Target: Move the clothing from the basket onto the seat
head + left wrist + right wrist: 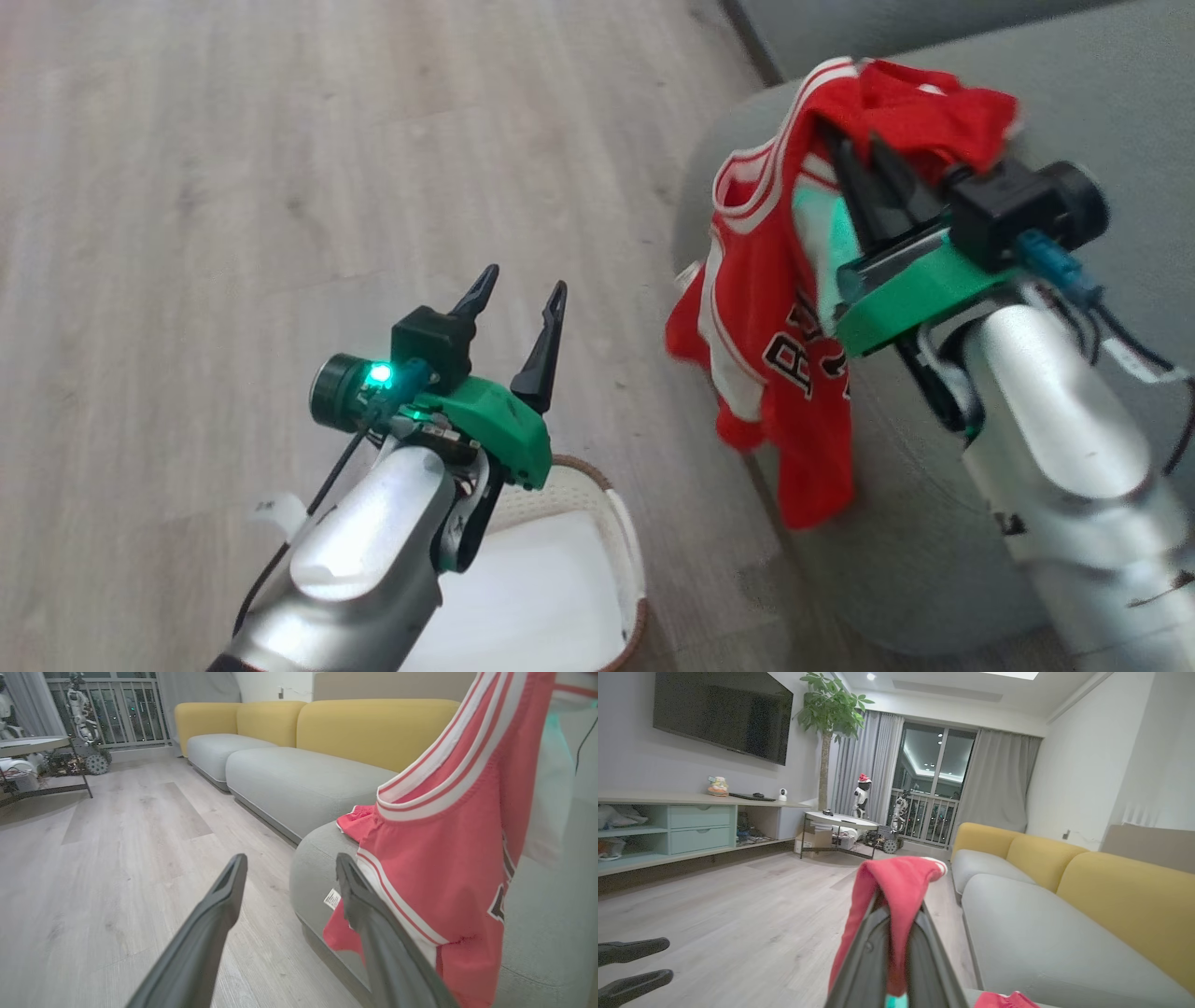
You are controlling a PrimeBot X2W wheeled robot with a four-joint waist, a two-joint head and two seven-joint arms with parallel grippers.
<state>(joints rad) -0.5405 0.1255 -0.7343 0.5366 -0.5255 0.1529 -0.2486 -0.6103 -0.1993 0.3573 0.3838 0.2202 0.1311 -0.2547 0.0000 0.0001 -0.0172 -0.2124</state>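
Two grippers are showing in the head view. The left gripper (525, 280) is hovering over the wooden floor (280, 187) with its fingers spread wide and nothing between them. Just below it, the basket (627, 532) is sitting on the floor beside the seat (1111, 103), and its white bottom is lying bare.

The right gripper (851, 135) is pinching the clothing (775, 308) with its fingers closed tight on a fold of red fabric, high over the seat's rounded corner. From that grip the jersey is hanging down the side of the cushion, with its striped trim and black lettering facing outward and its lower hem dangling above the floor.

In the left wrist view, the left gripper (292, 858) is pointing past the seat (313, 868), close to the hanging clothing (444, 858); its right finger is overlapping the jersey's edge, and I cannot tell whether they are touching. In the right wrist view, the right gripper (899, 905) is squeezing red cloth (901, 877) that is draping over its fingertips.
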